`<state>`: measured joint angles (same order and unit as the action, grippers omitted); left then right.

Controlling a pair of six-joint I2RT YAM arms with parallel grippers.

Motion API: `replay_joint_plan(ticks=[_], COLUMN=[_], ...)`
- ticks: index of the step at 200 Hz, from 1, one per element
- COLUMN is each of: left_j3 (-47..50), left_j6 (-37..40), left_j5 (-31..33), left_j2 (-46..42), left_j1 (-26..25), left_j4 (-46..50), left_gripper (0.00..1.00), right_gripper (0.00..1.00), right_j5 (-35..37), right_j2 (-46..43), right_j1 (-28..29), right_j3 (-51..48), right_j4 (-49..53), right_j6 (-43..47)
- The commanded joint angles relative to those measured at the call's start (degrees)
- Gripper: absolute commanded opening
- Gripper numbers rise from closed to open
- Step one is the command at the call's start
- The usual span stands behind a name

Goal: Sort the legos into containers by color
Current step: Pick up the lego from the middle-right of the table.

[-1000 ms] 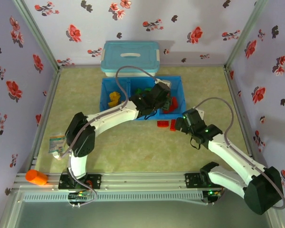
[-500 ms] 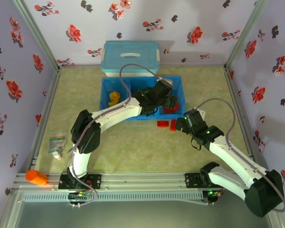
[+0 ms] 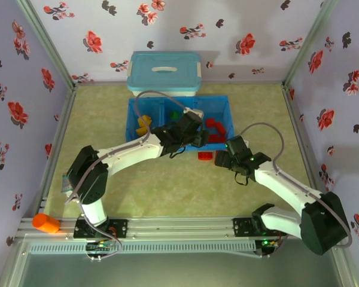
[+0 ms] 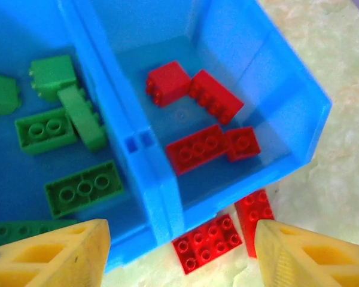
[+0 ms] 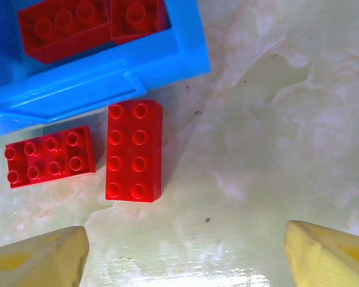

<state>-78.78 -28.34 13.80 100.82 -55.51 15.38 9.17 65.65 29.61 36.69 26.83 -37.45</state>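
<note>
Claws first. Left claw [image 4: 179, 257] is spread wide and released, with nothing between its yellow fingers [image 4: 48, 254] and no visible contact. Straight ahead of it are the near wall and a divider of the blue tray [image 4: 161, 209]. Left of that divider, green bricks [image 4: 84, 188] lie jumbled in one compartment. Right of it, four red bricks [image 4: 197, 149] sit in the end compartment. Just outside the tray wall, close to the claw's right finger, two loose bricks [image 4: 212, 242], also red, lie flat on the tabletop [image 4: 341, 179].

Right claw [image 5: 182, 257] is likewise wide open and empty, clear of everything. Ahead of it are the same two loose bricks, studs up, just beside each other with a thin gap. One lies lengthwise toward the claw, the other crosswise to its left. Beyond them is the tray's corner.

Overhead, both claws are near the tray's near right corner. Yellow bricks [image 3: 143, 124] are in the compartment farthest left of the left claw.

Surface is a pale green, marbled tabletop. Beyond the tray is a light blue lidded box [image 3: 164, 72]. Walls [image 3: 96, 42] are pale with red and dark flowers. An orange cylinder [image 3: 46, 223] lies at the near left edge, well apart from both claws.
</note>
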Motion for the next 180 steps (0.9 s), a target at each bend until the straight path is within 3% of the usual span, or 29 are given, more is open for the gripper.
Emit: replay_joint_plan(ticks=[1, 70, 137, 149, 180], left_j3=[4.9, 17.1, 22.3, 22.6, 23.4], left_j6=[-2.4, -6.5, -9.4, -9.4, -9.4], left_j5=[1.6, 4.0, 5.4, 5.4, 6.0], left_j2=[-3.7, -9.1, -10.8, -10.9, -11.3], left_j1=[-0.6, -2.8, -4.6, -4.7, -4.7], left_j4=[-3.5, -5.9, -6.8, -6.8, -7.4], left_gripper=[0.64, 0.64, 0.62, 0.62, 0.6], right_gripper=[0.8, 0.69, 0.63, 0.59, 0.37], right_j5=[-2.1, -2.4, -4.4, -5.0, -5.1], right_j2=[2.8, 12.7, 22.5, 23.8, 24.5], right_j1=[-0.4, -0.5, -0.4, -0.4, -0.3], right_j3=[3.1, 7.4, 9.7, 9.5, 8.6], right_j4=[-2.4, -4.1, -6.8, -7.2, -6.4], right_j6=[1.2, 2.5, 2.1, 2.0, 1.7])
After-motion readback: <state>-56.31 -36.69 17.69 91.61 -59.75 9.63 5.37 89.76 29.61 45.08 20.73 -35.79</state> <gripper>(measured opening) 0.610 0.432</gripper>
